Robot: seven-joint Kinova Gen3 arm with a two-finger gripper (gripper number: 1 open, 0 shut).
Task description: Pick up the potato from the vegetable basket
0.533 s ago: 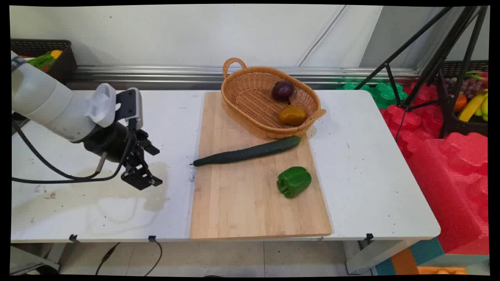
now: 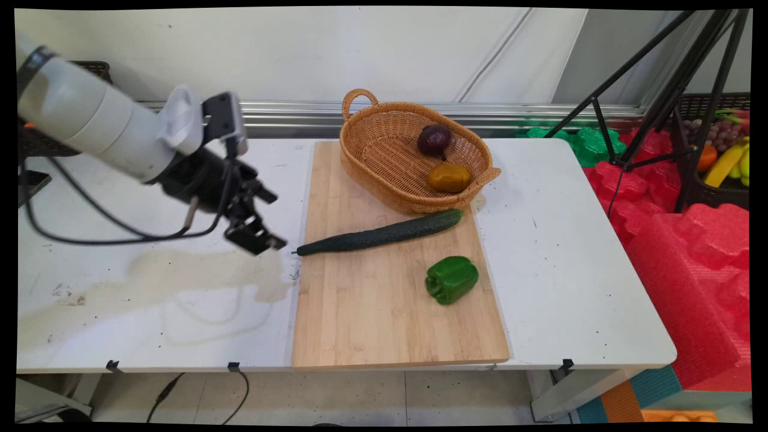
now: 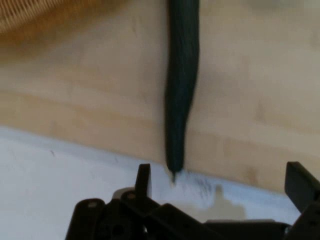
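Gripper (image 2: 264, 222) hanging above the bench (image 2: 570, 252), just left of the wooden cutting board (image 2: 384, 312), fingers spread wide apart and nothing between them. Aimed mostly down and a bit rightward, toward the thin stem end of the cucumber (image 2: 384, 234), which sits near but not touching. Hand view backs that up: cucumber (image 3: 181, 85) running away from the gripper (image 3: 220, 180) left of the middle of the gap, tip poking just past the board edge (image 3: 75, 130). Lined up along the cucumber's length, probably just because the arm comes in from the left.

Cucumber lying diagonally across the board, fat end up against the near side of the wicker basket (image 2: 372, 150); can't tell if actually touching. Basket parked on the far end of the board, a dark purple round fruit (image 2: 434, 139) and a brownish-yellow one (image 2: 449, 177) resting inside. Green bell pepper (image 2: 451, 279) on its side on the board, nearer and to the right of the cucumber, well apart from the gripper.

Beyond the bench on the right, a black tripod (image 2: 660, 96) and red foam padding (image 2: 684, 252).
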